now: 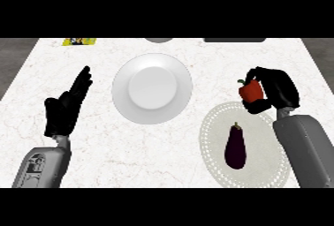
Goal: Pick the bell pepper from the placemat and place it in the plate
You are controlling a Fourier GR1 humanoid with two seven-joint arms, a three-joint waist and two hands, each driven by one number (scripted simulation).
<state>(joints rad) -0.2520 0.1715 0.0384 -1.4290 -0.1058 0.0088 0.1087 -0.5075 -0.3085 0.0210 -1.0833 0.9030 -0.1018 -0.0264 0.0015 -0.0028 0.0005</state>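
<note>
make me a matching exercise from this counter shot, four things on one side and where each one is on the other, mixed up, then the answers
Things:
1. bell pepper
2. eggplant
3. plate
4. left hand

Places:
A. lying on the placemat
B. open at the view's left, holding nothing
C. held in the right hand
D. middle of the counter, nothing on it

Pairs: 1-C, 2-A, 3-D, 4-B

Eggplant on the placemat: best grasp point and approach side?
Judging by pose, grip the eggplant across its broad dark body, coming from above. It lies flat on the placemat, stem pointing toward the counter's far edge, so its long sides are exposed. The right hand currently holds the bell pepper.
</note>
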